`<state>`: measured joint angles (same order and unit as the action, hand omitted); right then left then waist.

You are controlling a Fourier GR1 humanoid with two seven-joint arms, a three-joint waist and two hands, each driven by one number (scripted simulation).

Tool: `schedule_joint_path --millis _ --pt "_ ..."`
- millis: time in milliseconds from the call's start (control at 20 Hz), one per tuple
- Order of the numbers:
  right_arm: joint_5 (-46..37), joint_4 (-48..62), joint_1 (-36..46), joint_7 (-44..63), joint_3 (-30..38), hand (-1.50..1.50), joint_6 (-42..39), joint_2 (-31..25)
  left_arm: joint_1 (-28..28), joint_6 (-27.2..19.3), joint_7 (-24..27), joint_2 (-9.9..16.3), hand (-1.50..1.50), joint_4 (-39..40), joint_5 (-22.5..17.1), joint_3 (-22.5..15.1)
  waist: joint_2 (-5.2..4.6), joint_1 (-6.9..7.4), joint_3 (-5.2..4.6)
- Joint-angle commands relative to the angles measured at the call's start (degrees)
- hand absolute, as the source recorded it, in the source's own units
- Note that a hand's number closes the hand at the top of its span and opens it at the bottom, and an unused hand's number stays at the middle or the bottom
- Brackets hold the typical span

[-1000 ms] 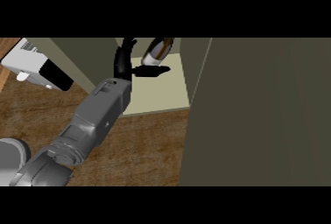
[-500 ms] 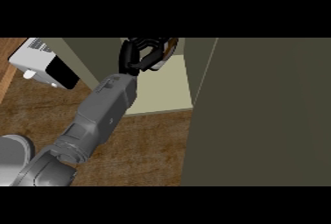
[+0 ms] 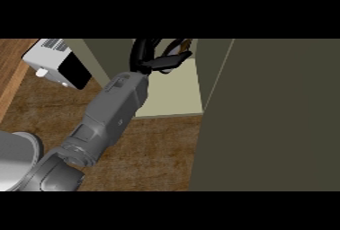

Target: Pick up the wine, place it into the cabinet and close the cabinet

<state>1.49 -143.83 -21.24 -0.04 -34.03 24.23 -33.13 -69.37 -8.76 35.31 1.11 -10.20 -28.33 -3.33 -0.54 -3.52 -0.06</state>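
The left hand [image 3: 154,57] is seen at twelve o'clock, inside the open cabinet [image 3: 179,92], fingers curled round the wine bottle [image 3: 174,57], which is largely hidden. The cabinet door [image 3: 272,112] stands at three o'clock. A white appliance [image 3: 58,63] sits at ten o'clock on the wooden counter [image 3: 146,152].

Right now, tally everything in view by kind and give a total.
Wine bottle, mostly hidden by the hand: 1
Cabinet, door open: 1
White appliance: 1
Robot hand, the left, fingers curled round the bottle: 1
Total: 4
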Motion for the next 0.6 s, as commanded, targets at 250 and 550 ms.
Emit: schedule_joint_path --millis 250,550 --pt "1.62 -13.45 -3.45 7.09 1.02 -1.5 1.69 -1.96 4.73 0.35 0.53 -1.1 -1.5 -5.28 -1.06 -1.98 0.9 1.95 0.0" --pt "1.71 -12.72 -3.48 6.92 1.33 -1.5 1.3 -2.72 11.32 4.55 -2.47 -1.11 -1.5 -14.03 -5.37 -7.64 1.3 1.97 -0.01"
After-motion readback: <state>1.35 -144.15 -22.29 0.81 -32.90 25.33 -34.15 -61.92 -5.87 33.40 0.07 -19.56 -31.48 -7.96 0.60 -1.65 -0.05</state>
